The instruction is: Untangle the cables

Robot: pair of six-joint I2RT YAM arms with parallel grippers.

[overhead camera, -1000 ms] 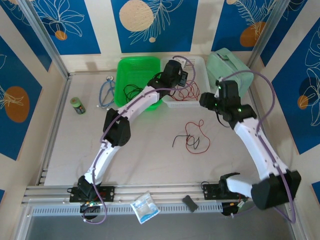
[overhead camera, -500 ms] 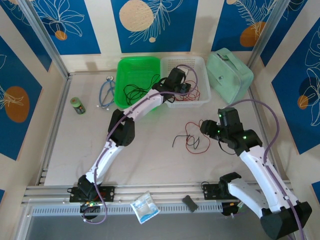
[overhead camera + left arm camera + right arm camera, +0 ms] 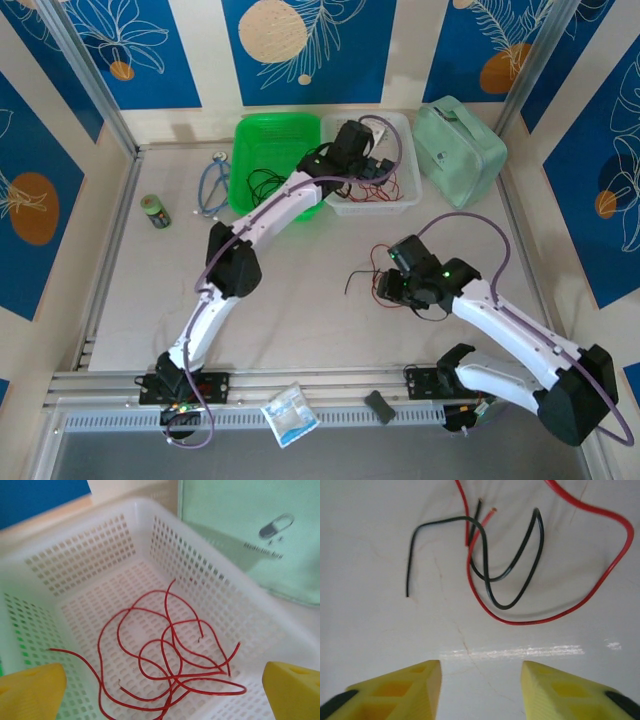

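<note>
Top external view, read from the left: a small green can (image 3: 154,212) and a blue-tubed stethoscope (image 3: 212,186) are seen lying on the pale table (image 3: 300,310), well apart from the work. Next, a bright green plastic basket (image 3: 250,135) is found holding a loose bundle of thin black wires (image 3: 262,183). Just beside it stands a white perforated plastic basket (image 3: 370,208), and in the left wrist view thin red wires (image 3: 172,630) are shown coiled loosely on its floor. The left claw (image 3: 162,682) is held above them, spread wide, with nothing gripped.

Nearer the front, one thin red wire (image 3: 560,614) and one thin black wire (image 3: 502,606) are found on the bare table, crossed over each other. The right claw (image 3: 480,680) is poised just over them, its fingers parted and empty. At the far right a mint-green case (image 3: 458,140) is set.

The sorting is judged nearly done, with this crossed pair not yet separated. Trouble would be caused if both wires were pinched together at a crossing: the tangle would be dragged along whole. A wire so thin, lying flat on the table, may be missed or let slip by the fingertips. Red loops could also be snagged in the white basket's holes if the left claw were lowered among them.
</note>
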